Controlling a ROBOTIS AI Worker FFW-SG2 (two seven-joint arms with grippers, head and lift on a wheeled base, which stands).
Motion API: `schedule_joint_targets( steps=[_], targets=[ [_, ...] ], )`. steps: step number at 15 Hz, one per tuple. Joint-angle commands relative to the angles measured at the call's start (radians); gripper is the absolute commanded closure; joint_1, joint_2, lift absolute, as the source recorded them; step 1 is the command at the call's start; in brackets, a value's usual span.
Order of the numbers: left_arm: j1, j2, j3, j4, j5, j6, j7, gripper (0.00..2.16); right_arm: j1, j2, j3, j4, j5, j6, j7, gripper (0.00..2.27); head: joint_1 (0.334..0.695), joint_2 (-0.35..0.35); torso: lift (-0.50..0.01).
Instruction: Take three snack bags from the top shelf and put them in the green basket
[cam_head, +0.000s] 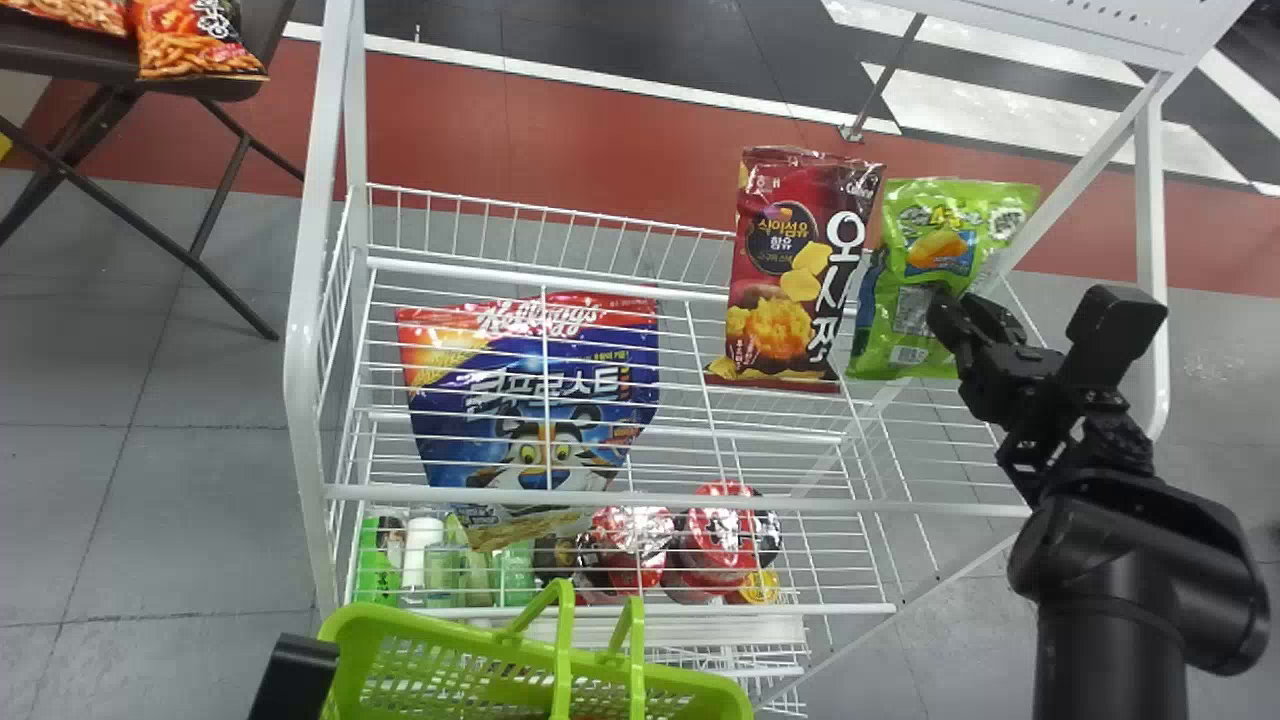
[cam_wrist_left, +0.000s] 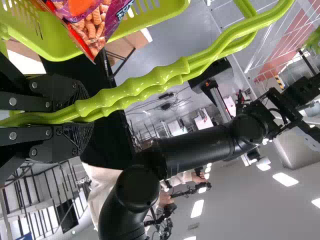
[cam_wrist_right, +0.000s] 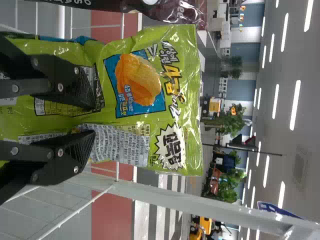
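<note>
Basically, top shelf (cam_head: 600, 286) w/ 2 upright bags. Closer in, 1 green basket (cam_head: 450, 632), 1 snack bag (cam_wrist_left: 92, 30) inside; L gripper (cam_wrist_left: 84, 116) clenched on its 2 handles (cam_wrist_left: 140, 82). 1 blue pouch (cam_head: 530, 400) behind wires. 1 red bag (cam_head: 790, 270) just L of 1 green bag (cam_head: 925, 235), long axes vertical. R gripper (cam_wrist_right: 94, 121) is at the green bag's face, the nearer arm; can't tell if grasping. Lift prob. next.

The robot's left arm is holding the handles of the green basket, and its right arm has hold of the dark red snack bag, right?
Not quite: the right wrist view shows the right fingers closed on the green snack bag, not the dark red snack bag beside it. The left fingers do hold the handles of the green basket.
</note>
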Motion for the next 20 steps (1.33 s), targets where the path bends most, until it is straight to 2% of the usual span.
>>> schedule_joint_targets(
  steps=[1,3,6,7,11,13,15,17,20],
  targets=[
    [0.000,0.000,0.000,-0.001,0.000,0.000,0.000,1.05,0.000,0.007,-0.018,-0.006,-0.002,0.007,-0.019,2.24,0.695,-0.350,-0.029],
    [0.002,0.000,0.000,-0.002,0.000,0.000,0.000,1.05,0.019,0.008,-0.049,-0.055,-0.063,0.087,-0.004,2.24,0.695,-0.350,-0.029],
    [0.003,-0.001,-0.002,-0.007,-0.001,-0.003,0.006,1.05,0.165,0.008,-0.046,-0.262,-0.184,0.200,0.022,2.24,0.695,-0.350,-0.029],
    [0.002,-0.001,-0.002,-0.007,-0.001,-0.003,0.008,1.05,0.203,0.010,-0.047,-0.361,-0.221,0.335,0.045,2.25,0.695,-0.350,-0.029],
    [-0.001,-0.003,0.003,-0.011,-0.003,-0.003,0.015,1.05,0.312,0.103,-0.143,-0.716,-0.299,0.728,0.177,2.25,0.695,-0.350,-0.029],
    [-0.003,-0.004,0.003,-0.010,-0.003,-0.012,0.015,1.05,0.335,0.116,-0.235,-0.845,-0.396,1.062,0.214,2.25,0.695,-0.350,-0.029],
    [-0.015,-0.004,0.000,-0.011,-0.005,-0.015,0.020,1.05,0.387,0.116,-0.310,-0.936,-0.480,1.271,0.234,2.25,0.695,-0.350,-0.029],
    [-0.024,-0.009,-0.002,-0.010,-0.005,-0.015,0.029,1.05,0.422,0.119,-0.363,-0.988,-0.539,1.285,0.313,2.25,0.695,-0.350,-0.029],
    [-0.024,-0.013,-0.003,-0.010,-0.005,-0.052,0.049,1.05,0.465,0.117,-0.339,-1.000,-0.559,1.285,0.407,2.25,0.695,-0.350,-0.029]
  ],
)
